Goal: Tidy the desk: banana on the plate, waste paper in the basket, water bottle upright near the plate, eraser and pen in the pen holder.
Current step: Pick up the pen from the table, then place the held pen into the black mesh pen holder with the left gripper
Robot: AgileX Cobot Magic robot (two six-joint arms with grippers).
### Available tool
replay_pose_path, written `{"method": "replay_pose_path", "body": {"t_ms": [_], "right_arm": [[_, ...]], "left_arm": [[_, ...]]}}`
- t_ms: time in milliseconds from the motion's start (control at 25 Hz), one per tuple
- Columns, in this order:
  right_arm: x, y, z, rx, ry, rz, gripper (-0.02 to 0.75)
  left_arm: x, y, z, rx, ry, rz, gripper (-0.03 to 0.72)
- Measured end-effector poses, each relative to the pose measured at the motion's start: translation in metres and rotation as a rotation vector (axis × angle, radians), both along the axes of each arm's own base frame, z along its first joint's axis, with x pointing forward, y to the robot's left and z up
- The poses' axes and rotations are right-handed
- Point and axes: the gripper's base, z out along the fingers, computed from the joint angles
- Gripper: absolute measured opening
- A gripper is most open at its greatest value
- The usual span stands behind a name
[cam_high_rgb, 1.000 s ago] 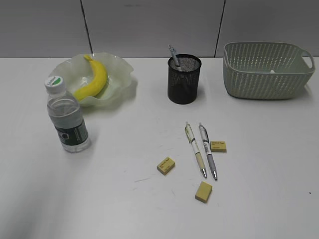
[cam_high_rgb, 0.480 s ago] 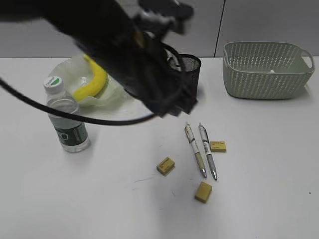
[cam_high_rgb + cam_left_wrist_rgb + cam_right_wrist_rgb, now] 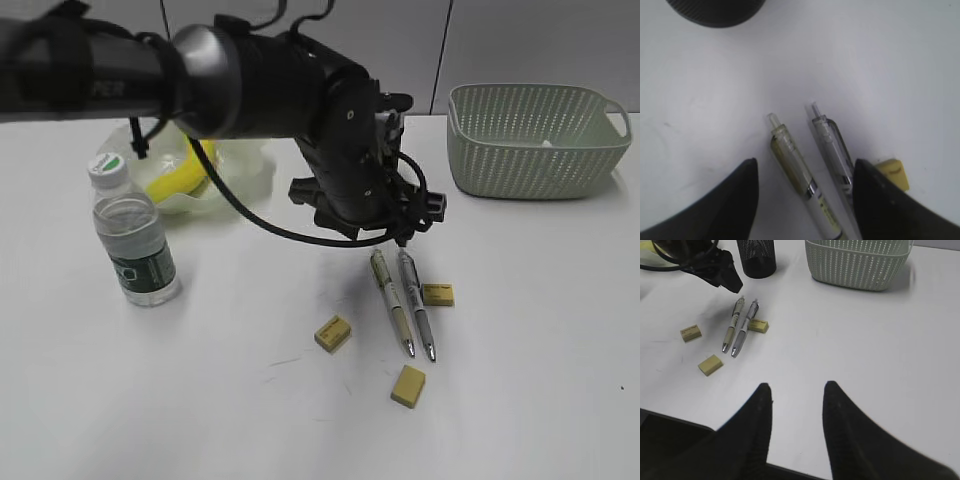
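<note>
My left gripper [image 3: 403, 232] hangs open just above the top ends of two pens, an olive one [image 3: 792, 167] and a grey one [image 3: 832, 150], which lie side by side between its jaws [image 3: 806, 161]. Three yellow erasers lie around them [image 3: 334, 332] [image 3: 408, 385] [image 3: 437, 294]. The black mesh pen holder [image 3: 756, 257] stands just behind, hidden by the arm in the exterior view. The banana [image 3: 190, 172] lies in the green plate [image 3: 245, 165]. Beside it the water bottle [image 3: 135, 245] stands upright. My right gripper [image 3: 798, 385] is open and empty over bare desk. The waste paper is out of view.
The green basket [image 3: 535, 140] stands at the back right of the desk [image 3: 540, 330]. The left arm and its cable span from the upper left to the middle, above the plate. A dark table edge shows under my right gripper.
The left arm has swung in from the left and come down over the top ends of the pens, covering the pen holder. Nothing on the desk has moved.
</note>
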Motion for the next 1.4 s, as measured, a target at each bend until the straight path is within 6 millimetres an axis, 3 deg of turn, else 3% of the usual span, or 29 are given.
{"method": "replay_pose_path", "body": {"t_ms": [280, 600, 880, 1040, 1160, 1240, 1400], "right_arm": [[0.0, 0.0, 0.0, 0.0, 0.0, 0.0, 0.285], [0.0, 0.0, 0.0, 0.0, 0.0, 0.0, 0.284], [0.0, 0.0, 0.0, 0.0, 0.0, 0.0, 0.285], [0.0, 0.0, 0.0, 0.0, 0.0, 0.0, 0.285], [0.0, 0.0, 0.0, 0.0, 0.0, 0.0, 0.285], [0.0, 0.0, 0.0, 0.0, 0.0, 0.0, 0.285], [0.0, 0.0, 0.0, 0.0, 0.0, 0.0, 0.285]], "left_arm": [[0.011, -0.008, -0.04, 0.024, 0.026, 0.101, 0.418], [0.015, -0.011, -0.055, 0.01, 0.018, 0.126, 0.335], [0.016, -0.01, -0.056, 0.025, 0.002, 0.115, 0.15], [0.017, -0.011, -0.056, 0.017, -0.005, 0.112, 0.138], [0.018, -0.012, -0.051, 0.002, -0.035, 0.101, 0.137], [0.021, -0.013, -0.036, -0.02, -0.089, 0.08, 0.137], [0.025, -0.016, 0.021, -0.143, -0.279, 0.013, 0.137]]}}
